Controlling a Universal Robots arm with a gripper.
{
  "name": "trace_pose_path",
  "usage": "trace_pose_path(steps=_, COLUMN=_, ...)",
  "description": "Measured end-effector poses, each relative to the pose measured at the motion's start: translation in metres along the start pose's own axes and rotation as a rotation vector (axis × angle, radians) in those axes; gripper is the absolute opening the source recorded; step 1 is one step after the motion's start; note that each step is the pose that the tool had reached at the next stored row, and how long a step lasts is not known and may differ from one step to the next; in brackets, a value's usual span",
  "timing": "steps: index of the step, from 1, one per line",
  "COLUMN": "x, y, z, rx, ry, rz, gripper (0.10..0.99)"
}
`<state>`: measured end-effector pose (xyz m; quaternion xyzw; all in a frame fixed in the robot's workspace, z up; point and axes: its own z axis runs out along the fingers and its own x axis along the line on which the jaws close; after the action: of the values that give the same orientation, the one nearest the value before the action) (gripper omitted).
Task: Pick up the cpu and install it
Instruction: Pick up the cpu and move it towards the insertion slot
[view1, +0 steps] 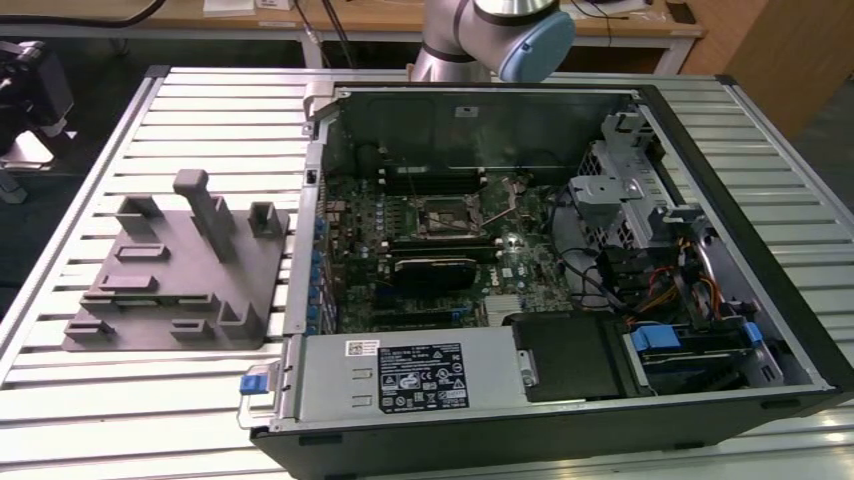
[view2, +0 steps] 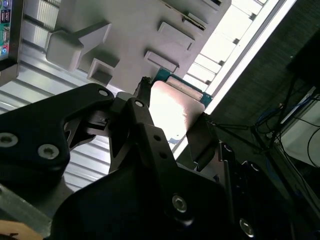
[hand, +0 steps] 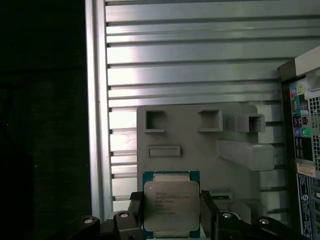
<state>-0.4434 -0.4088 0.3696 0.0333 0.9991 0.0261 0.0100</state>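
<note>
Pinching the cpu (hand: 171, 200) by two opposite edges, my gripper (hand: 171, 212) has its fingers (hand: 136, 210) pressed to the chip's sides in the first wrist view. The pale metal top faces that camera, with a green rim around it. The cpu hangs over the grey fixture (hand: 200, 150), apart from it. In the exterior view the fixture sits on the slatted table (view1: 200, 100) at nine o'clock from the open case (view1: 534, 440). My arm (view1: 487, 30) is at the far left edge.
</note>
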Motion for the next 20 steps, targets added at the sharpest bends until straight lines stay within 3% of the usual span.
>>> trace_pose_path(steps=8, x=-0.0001, y=0.0003, z=-0.0060, rx=0.000, ry=0.0001, rz=0.000, gripper=0.541)
trace_pose_path(steps=17, x=-0.0003, y=0.0010, z=-0.0191, rx=0.000, ry=0.0001, rz=0.000, gripper=0.541)
trace_pose_path(steps=20, x=-0.0004, y=0.0010, z=-0.0193, rx=0.000, ry=-0.0001, rz=0.000, gripper=0.541)
